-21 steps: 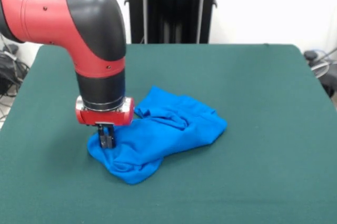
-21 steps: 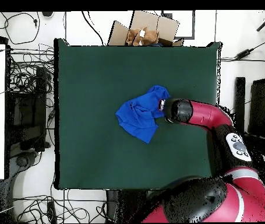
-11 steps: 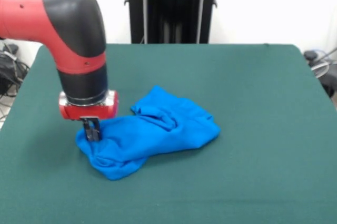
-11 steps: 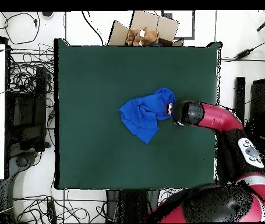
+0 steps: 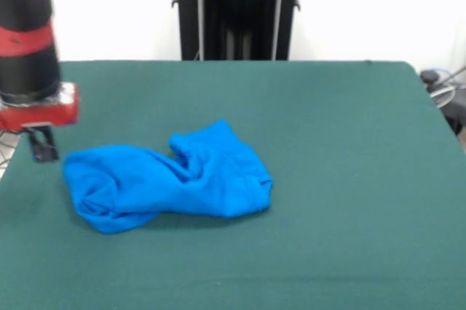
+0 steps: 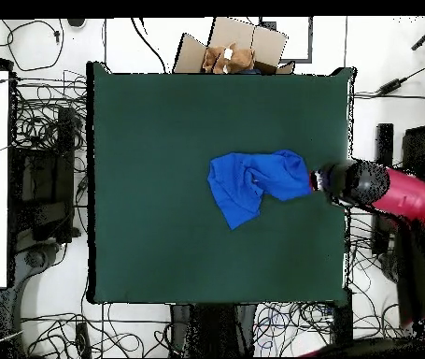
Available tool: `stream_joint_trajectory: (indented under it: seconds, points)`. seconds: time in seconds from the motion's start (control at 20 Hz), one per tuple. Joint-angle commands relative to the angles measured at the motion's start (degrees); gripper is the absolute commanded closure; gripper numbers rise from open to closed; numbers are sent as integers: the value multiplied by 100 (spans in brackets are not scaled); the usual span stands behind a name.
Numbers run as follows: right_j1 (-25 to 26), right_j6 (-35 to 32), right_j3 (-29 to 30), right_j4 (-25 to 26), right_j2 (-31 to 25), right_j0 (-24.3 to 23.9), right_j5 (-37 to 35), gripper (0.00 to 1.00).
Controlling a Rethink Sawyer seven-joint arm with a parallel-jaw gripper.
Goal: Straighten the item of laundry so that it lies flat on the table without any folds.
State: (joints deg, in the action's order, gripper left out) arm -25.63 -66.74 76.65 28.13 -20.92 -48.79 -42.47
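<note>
The blue T-shirt (image 5: 171, 183) is seen lying crumpled on the green counter (image 5: 349, 142), not flat: in the front view it is drawn out into a long, low heap, with a rounded, rolled end at the picture's left and a wider, bunched part with a raised peak toward the middle. Several folds and creases are visible across the fabric, and no lettering can be made out. In the overhead view the T-shirt (image 6: 253, 185) is found right of the counter's (image 6: 160, 140) centre, with one lobe stretched toward the right edge and a pointed lobe hanging toward the lower side.

The gripper (image 5: 44, 144) is seen at the left edge of the front view, hanging below the red and black arm (image 5: 28, 41) and its red wrist ring. It is placed just above and beside the left end of the T-shirt; whether the fabric is touched there cannot be told. The jaws appear as one small dark block, and they are clenched. In the overhead view the gripper (image 6: 317, 180) is met at the right tip of the T-shirt, close to the counter's right edge.

A cardboard box (image 6: 234, 47) is seen beyond the counter's top edge in the overhead view, and cables (image 6: 48, 103) are spread on the floor around it.
</note>
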Motion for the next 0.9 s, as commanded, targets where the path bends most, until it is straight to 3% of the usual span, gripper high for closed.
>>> stream_joint_trajectory:
  seconds: [0.05,0.25,0.6,0.8,0.9]
  points:
    - [-203,1647,-825,212,-727,-79,-578,100]
    - [-205,2001,-914,259,-706,-20,-627,100]
    - [-356,1961,-815,194,-524,142,-580,100]
    - [-483,1715,-574,121,-447,228,-591,100]
    - [-615,1215,-241,-64,-373,340,-585,100]
